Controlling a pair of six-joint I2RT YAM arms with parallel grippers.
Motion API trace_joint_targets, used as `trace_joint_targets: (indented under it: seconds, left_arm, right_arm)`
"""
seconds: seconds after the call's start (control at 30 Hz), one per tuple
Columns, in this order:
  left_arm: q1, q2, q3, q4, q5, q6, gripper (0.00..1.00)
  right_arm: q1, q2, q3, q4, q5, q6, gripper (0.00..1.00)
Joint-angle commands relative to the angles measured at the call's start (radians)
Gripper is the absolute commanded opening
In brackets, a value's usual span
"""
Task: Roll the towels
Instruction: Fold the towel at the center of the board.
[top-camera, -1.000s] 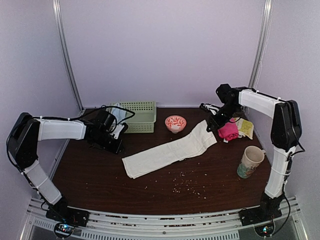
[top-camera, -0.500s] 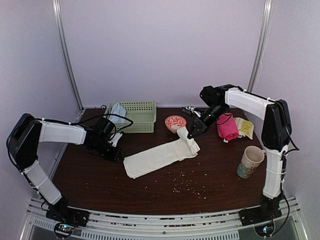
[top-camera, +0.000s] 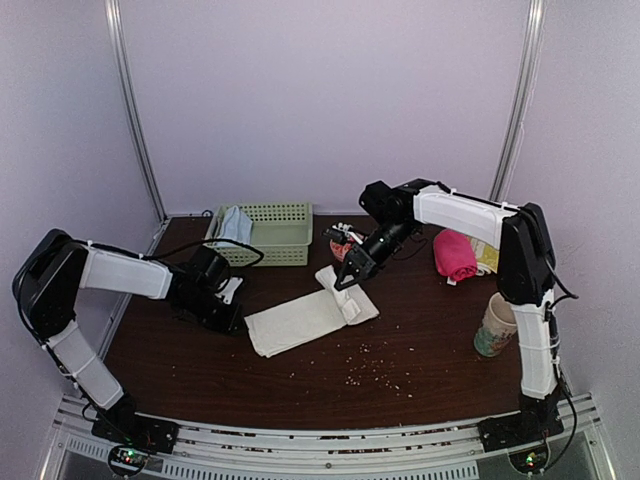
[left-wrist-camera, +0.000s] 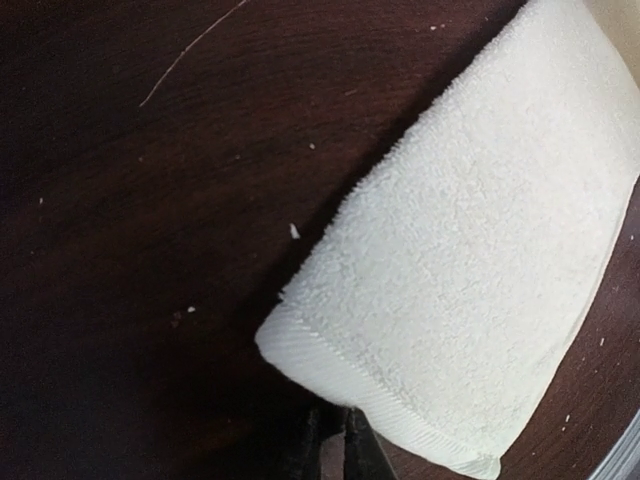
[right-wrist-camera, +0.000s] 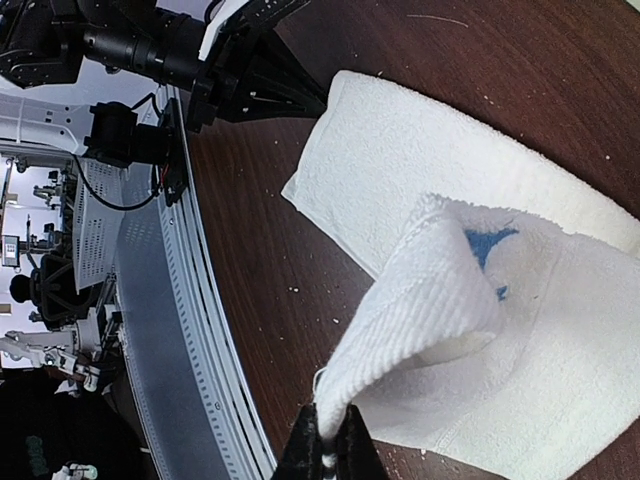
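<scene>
Green basket (top-camera: 285, 255) holds blue towel (top-camera: 236, 222); right hand (right-wrist-camera: 328, 447) clamps white towel (top-camera: 300, 318); left hand (left-wrist-camera: 330, 455) unclear.

At the desk's (top-camera: 300, 390) far edge, a green slatted basket (top-camera: 280, 232). Far right, a pink rolled cloth (top-camera: 455, 256) beside a yellow packet (top-camera: 491, 256); nearer, a patterned mug (top-camera: 500, 322). Up front, scattered crumbs (top-camera: 368, 376).

Near table (top-camera: 300, 385) strip open; off-white towel (top-camera: 300, 318) lies mid-table, basket (top-camera: 275, 235) blocks far left, mug (top-camera: 499, 322) right edge.
</scene>
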Motion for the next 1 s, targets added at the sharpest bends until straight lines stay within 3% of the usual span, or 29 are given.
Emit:
trace_joint_targets:
  seconds: [0.0,0.23,0.97]
  left_arm:
    - [-0.01,-0.002,-0.036,0.088,0.051,-0.051,0.1]
    - [-0.017,-0.001,-0.06,0.124,0.065,-0.077,0.09]
    - [-0.017,-0.009,-0.101,0.163,0.038,-0.094,0.07]
  right_arm:
    - [0.044,0.027,0.011,0.115,-0.006,0.129,0.0]
    - [0.06,0.08,0.022,0.334,0.008,0.335,0.0]
    - [0.172,0.254,0.141,0.428,-0.014,0.464,0.0]
